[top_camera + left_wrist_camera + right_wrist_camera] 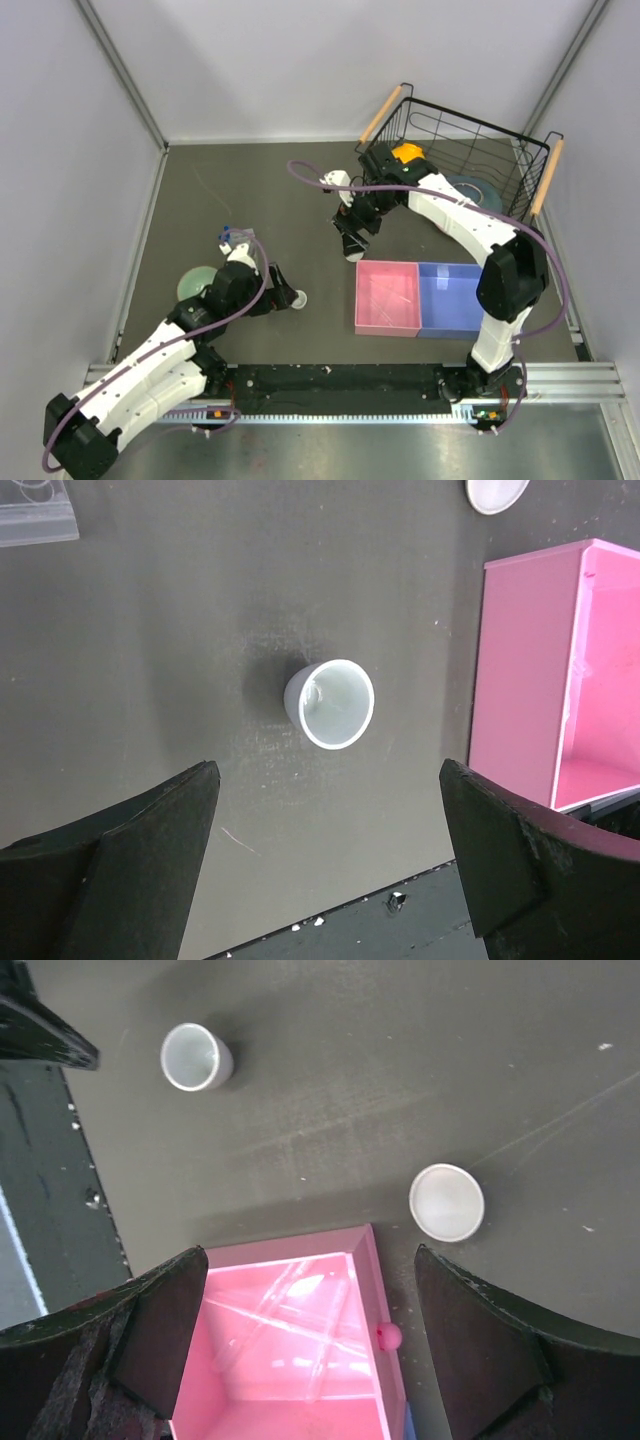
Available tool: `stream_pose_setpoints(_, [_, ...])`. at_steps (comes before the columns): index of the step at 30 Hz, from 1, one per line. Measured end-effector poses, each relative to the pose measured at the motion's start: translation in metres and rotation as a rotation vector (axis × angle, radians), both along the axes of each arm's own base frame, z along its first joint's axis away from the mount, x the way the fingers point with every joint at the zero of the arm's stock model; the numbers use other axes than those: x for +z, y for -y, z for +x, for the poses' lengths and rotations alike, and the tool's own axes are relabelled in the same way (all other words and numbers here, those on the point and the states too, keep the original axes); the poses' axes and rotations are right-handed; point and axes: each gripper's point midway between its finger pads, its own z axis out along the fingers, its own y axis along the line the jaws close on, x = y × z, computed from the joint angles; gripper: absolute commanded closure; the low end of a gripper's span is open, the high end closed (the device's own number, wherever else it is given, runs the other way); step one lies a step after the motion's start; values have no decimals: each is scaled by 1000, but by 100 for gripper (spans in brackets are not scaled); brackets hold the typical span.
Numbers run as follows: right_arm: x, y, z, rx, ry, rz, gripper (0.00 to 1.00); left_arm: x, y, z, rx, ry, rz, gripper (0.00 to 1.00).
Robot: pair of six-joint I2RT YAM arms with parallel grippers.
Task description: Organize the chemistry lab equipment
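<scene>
The left jaws are spread wide and hold nothing, low over the desk (260, 190) near the middle of its near edge. One small white dish (330, 703) sits on the bare desk ahead of them. It is about centred in the gap between the two jaws but beyond their tips, touching neither. It lies near the left side of the pink bin (388, 298), apart from it.

The right jaws are also spread and empty, hanging over the desk's centre just beyond the pink bin's far left corner. The second white dish (446, 1202) lies below and ahead of them, close beside that corner; whether it touches the bin I cannot tell. In the wrist view it sits nearer the right-hand jaw.

Thin clear pipettes (290, 1325) lie crossed inside the pink bin, and a blue bin (450, 297) adjoins its right side. The clear tube rack (35, 515) stands toward the desk's left edge, blue-capped tubes (229, 232) in it, near a pale green bowl (195, 282). A wire basket (381, 113) fills the far right corner.
</scene>
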Motion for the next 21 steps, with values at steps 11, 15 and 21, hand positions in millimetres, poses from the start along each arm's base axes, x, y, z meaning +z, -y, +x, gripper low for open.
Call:
stream_pose_setpoints(11, [8, -38, -48, 106, -129, 92, 16, -4, -9, -1, 18, 1, 40, 4])
stream_pose_setpoints(15, [0, -58, -75, 173, -168, 79, 16, 0, -16, -2, 37, 8, 60, 4])
stream_pose_setpoints(21, [-23, -72, -94, 204, -216, 25, 16, 4, -35, -3, 126, 12, 94, 4])
